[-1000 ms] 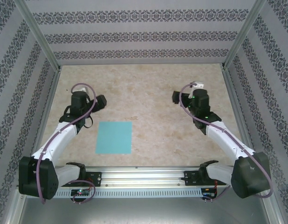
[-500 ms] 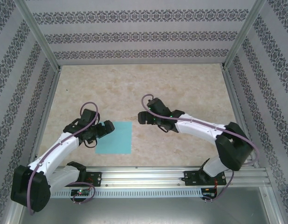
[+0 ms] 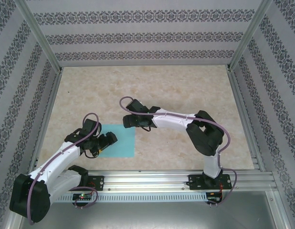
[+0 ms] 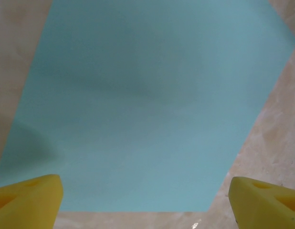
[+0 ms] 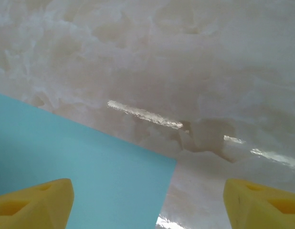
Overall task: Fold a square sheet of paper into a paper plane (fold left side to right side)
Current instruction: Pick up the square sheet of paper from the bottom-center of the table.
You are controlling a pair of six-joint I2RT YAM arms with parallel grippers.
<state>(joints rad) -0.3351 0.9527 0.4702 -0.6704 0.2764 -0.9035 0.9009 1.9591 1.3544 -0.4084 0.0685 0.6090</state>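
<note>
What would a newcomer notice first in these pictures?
A turquoise paper lies flat on the marbled table, near the front, left of centre. The left gripper hovers open over its left side; the right gripper hovers open by its far right corner.

- Walls [image 3: 138, 33] papered white with grey ornamental bands;
- silvery metal posts [image 3: 40, 36] at the back corners;
- beige marbled tabletop [image 3: 185, 81], glossy, catching small glints [image 5: 145, 114] of light;
- metal rail [image 3: 152, 179] along its near edge.
</note>
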